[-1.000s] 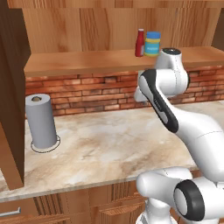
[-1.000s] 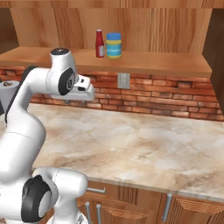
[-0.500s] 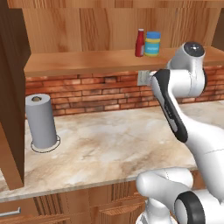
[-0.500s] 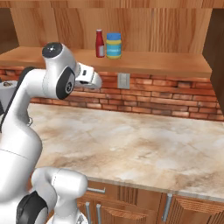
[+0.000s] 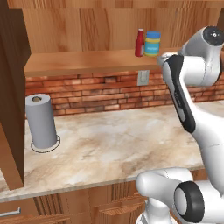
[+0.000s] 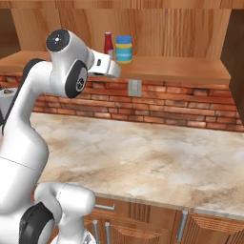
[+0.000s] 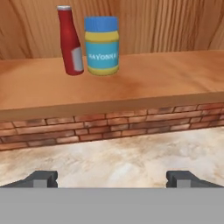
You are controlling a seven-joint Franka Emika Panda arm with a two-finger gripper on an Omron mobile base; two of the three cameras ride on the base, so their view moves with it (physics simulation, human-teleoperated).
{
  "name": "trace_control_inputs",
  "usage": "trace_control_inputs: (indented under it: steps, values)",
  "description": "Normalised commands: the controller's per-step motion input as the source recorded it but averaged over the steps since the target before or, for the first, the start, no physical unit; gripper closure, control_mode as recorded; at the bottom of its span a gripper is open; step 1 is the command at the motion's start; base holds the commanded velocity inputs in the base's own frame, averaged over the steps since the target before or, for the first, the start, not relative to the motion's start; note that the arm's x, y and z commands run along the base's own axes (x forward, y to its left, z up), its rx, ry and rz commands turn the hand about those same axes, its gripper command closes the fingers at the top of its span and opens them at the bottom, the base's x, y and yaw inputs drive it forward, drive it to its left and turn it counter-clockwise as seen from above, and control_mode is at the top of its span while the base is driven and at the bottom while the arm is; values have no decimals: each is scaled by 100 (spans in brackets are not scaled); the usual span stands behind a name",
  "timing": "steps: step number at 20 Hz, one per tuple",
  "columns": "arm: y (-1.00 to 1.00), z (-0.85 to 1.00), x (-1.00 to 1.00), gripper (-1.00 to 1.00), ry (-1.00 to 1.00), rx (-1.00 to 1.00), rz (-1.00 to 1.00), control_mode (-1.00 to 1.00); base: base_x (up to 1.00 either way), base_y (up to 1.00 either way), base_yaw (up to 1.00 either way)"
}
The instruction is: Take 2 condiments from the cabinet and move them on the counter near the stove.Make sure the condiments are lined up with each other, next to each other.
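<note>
The gripper (image 7: 112,179) is spread wide with nothing between its dark tips, hanging above the counter (image 7: 131,157) short of the cabinet (image 5: 11,87) shelf's front edge, level with that plank in the right base view. Farther back, past the brick wall under the shelf, the red bottle (image 7: 70,40) and the jar (image 7: 101,45) stand upright just beside each other toward the shelf's rear, the bottle on the left. A grey paper towel roll (image 5: 41,120) stands on the counter near its back edge, by the cabinet's left side panel.
</note>
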Motion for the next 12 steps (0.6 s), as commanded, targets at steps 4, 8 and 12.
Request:
trace_control_inputs:
  steps: [4,8,12]
  values:
    - [-4,8,10,-100,-4,2,0,-100,0,0,0]
    - [0,0,11,-100,-1,2,1,-100,0,0,0]
    - [0,10,5,-100,-15,1,5,-100,0,0,0]
